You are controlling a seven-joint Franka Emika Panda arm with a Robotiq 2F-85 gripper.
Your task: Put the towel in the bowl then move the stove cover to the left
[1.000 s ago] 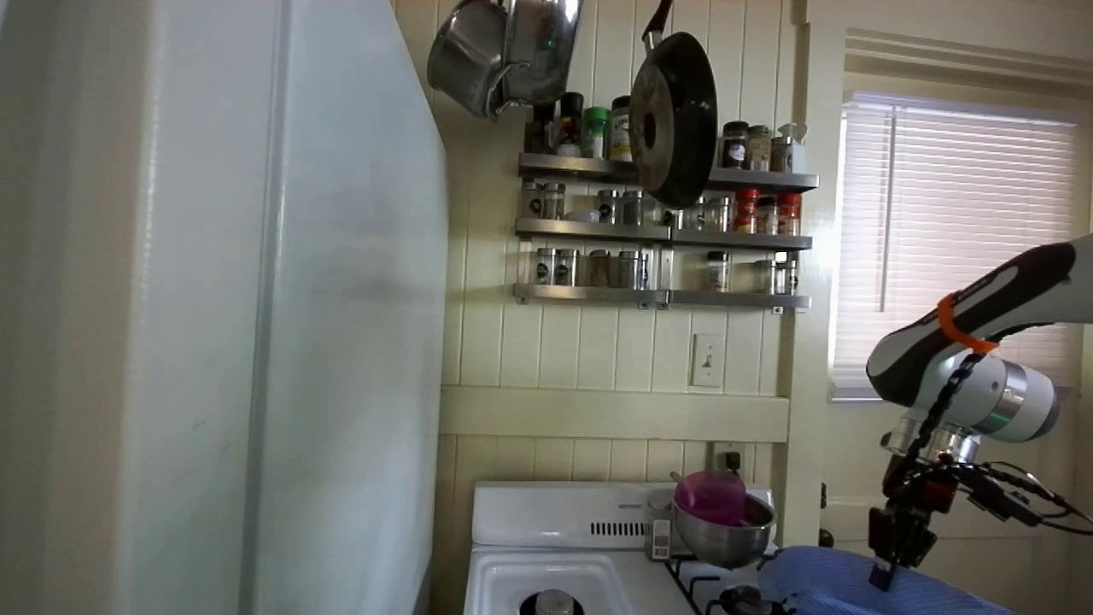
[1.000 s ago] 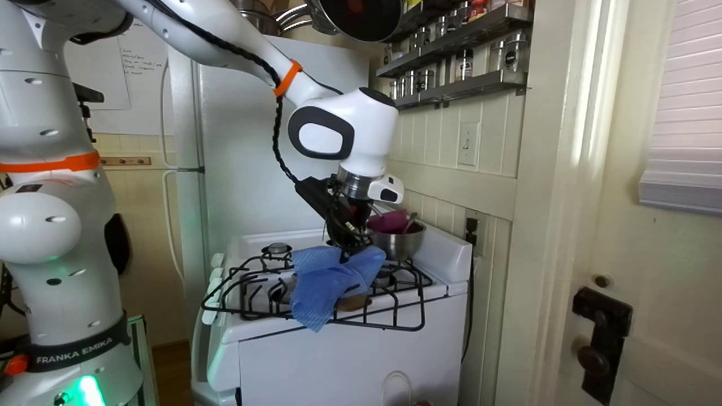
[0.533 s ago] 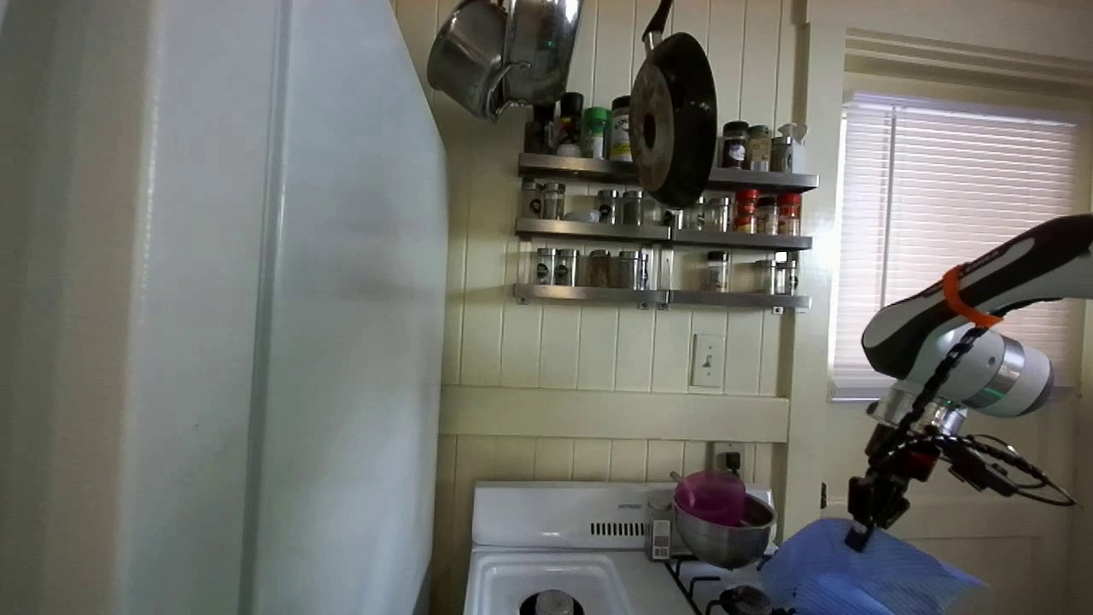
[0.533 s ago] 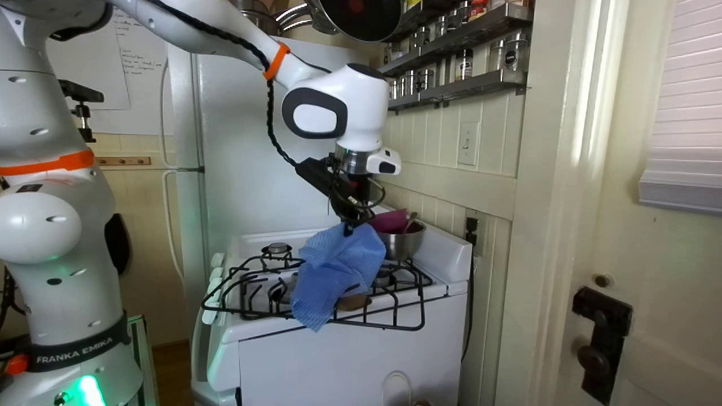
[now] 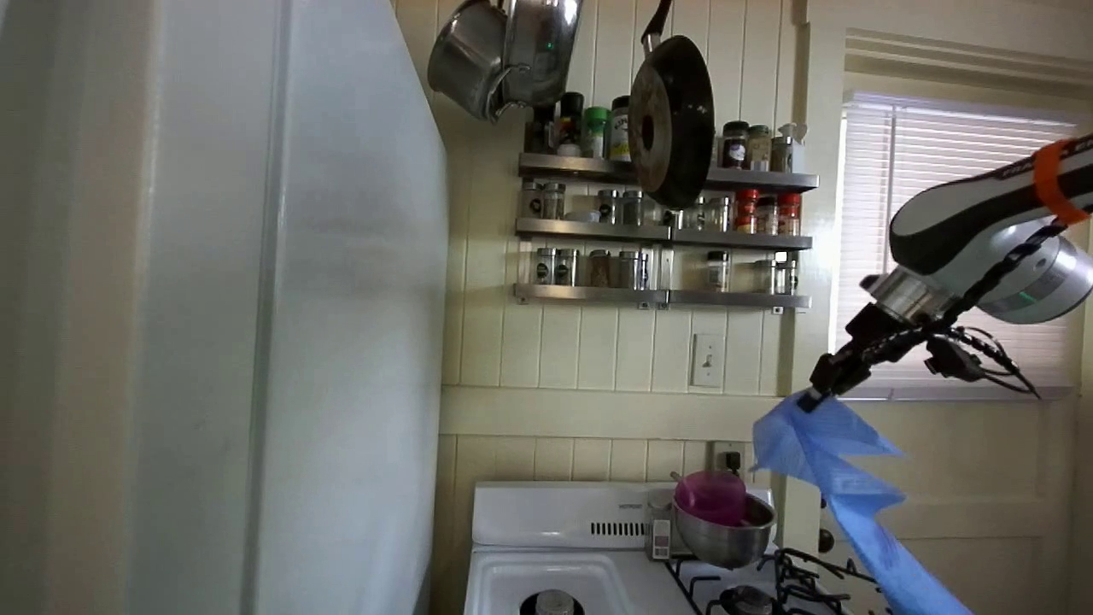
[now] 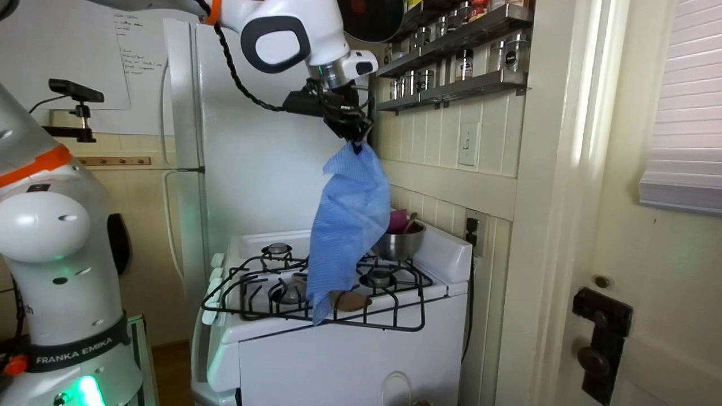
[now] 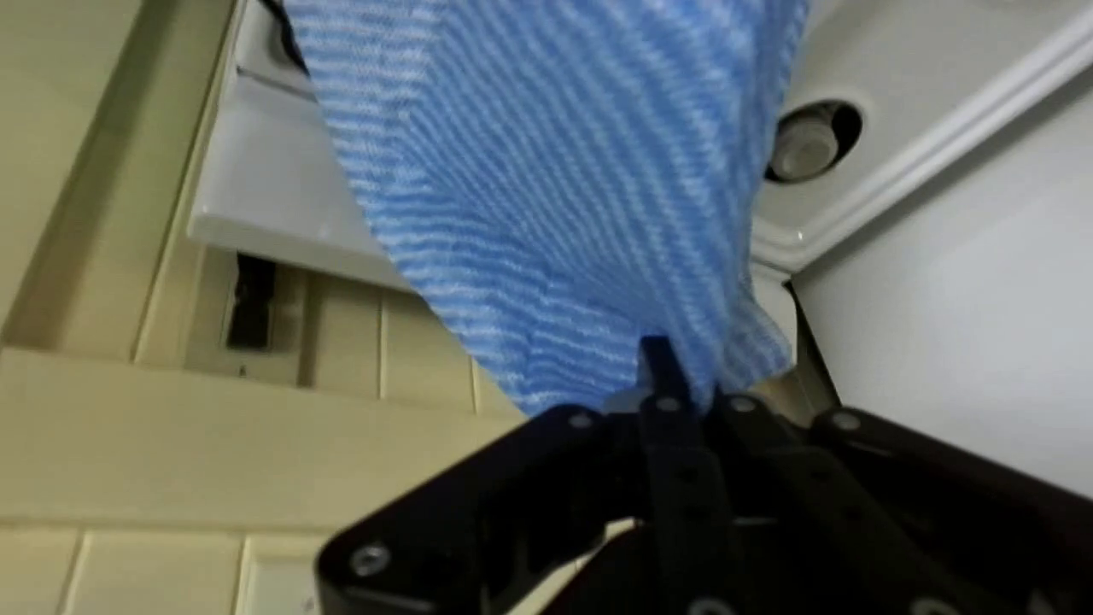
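Dangling long — blue towel (image 6: 350,220), gripper (image 6: 357,148) pinched tight on it; I'd coil it tail-first into purple bowl (image 5: 711,498).

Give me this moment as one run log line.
Black gripper: shut on light-blue striped cloth towel; towel: hanging, not yet in round purple bowl; bowl: in shiny steel pot

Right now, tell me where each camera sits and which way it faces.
In an exterior view: apparently beside the refrigerator, facing wall shelves and stove; jaws and part of the arm show.
In an exterior view: across the stove, facing the refrigerator's side; robot's base, arm and jaws show.
In the wrist view: behind the jaws, looking along the towel towards the stove; only jaws show.
Both exterior views share the hanging towel and the purple bowl in the steel pot.
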